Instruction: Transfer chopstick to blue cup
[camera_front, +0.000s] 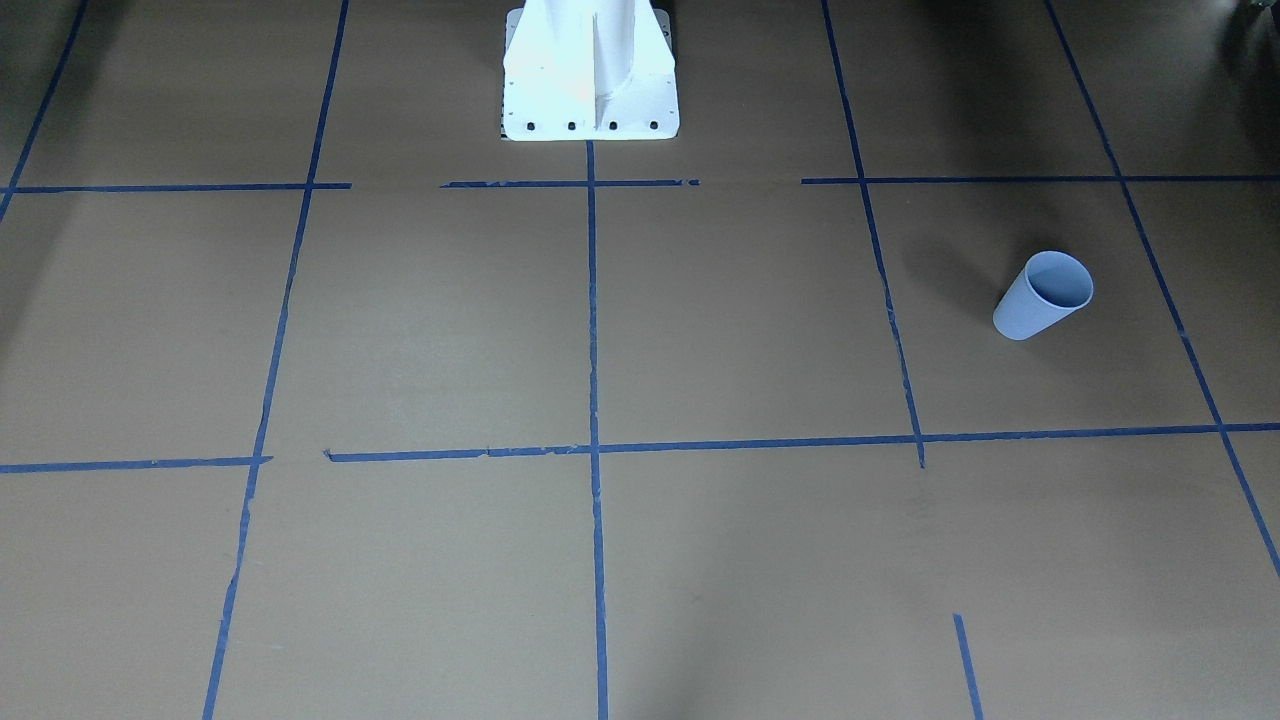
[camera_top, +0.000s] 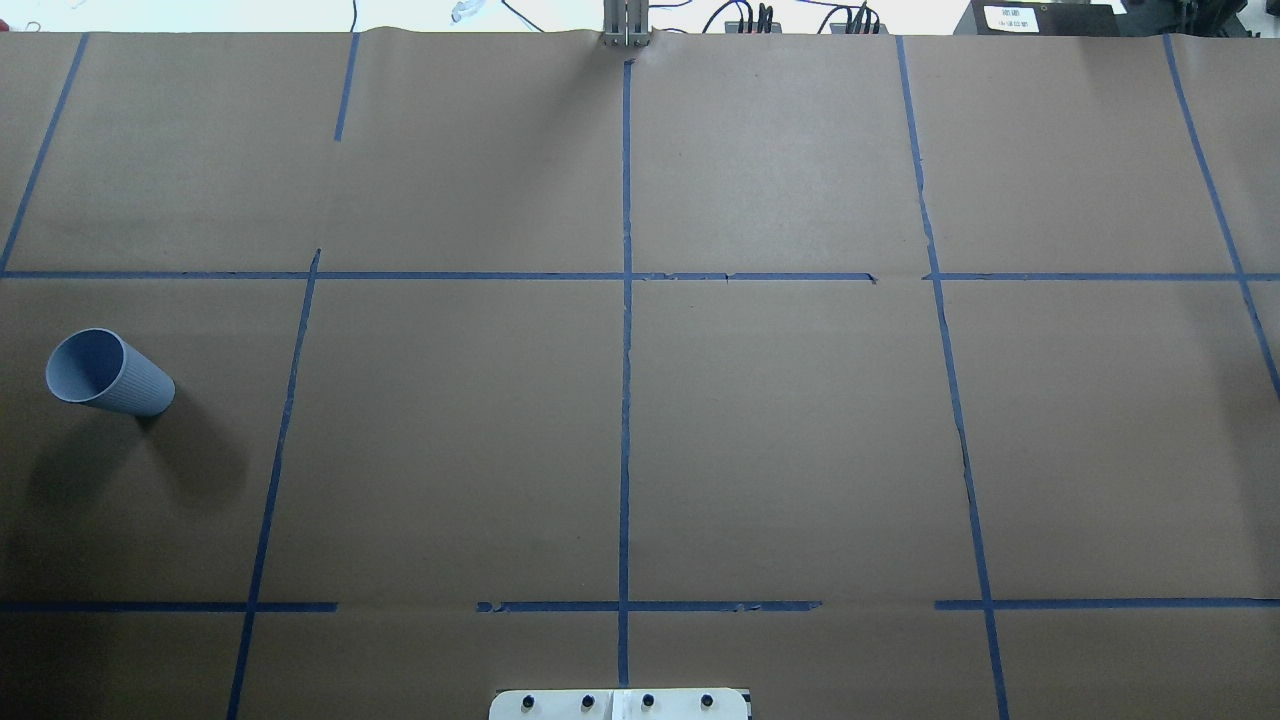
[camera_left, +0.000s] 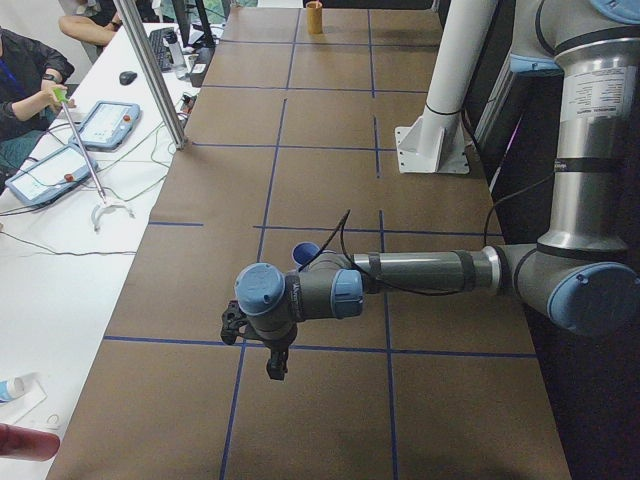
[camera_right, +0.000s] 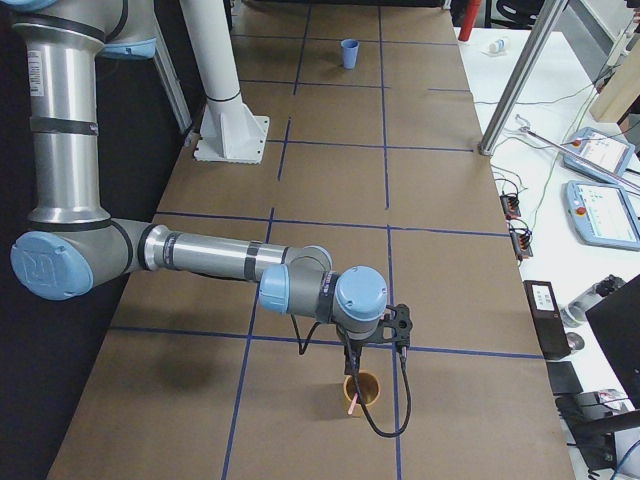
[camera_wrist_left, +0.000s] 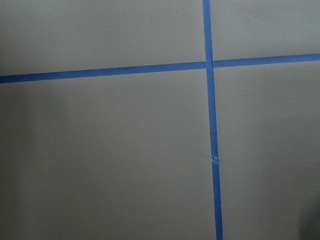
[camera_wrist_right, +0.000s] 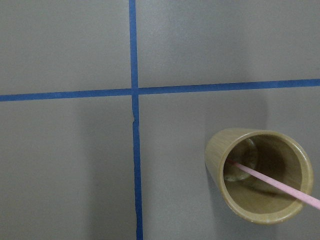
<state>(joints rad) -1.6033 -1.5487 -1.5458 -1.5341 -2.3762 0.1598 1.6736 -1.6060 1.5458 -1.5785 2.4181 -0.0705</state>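
Note:
The blue cup (camera_top: 108, 373) stands upright on the robot's left side of the table; it also shows in the front view (camera_front: 1043, 295). One pale pink chopstick (camera_wrist_right: 272, 181) leans inside a tan wooden cup (camera_wrist_right: 260, 175) at the right end of the table. My right gripper (camera_right: 352, 370) hangs just above that wooden cup (camera_right: 362, 392); it is open. My left gripper (camera_left: 275, 362) hangs over bare paper near the blue cup (camera_left: 305, 254); it is open too. Neither wrist view shows fingers.
Brown paper with blue tape lines (camera_top: 625, 400) covers the table. The white robot base (camera_front: 590, 75) stands at the robot's edge. An aluminium post (camera_left: 150, 75), tablets and operators are beside the far edge.

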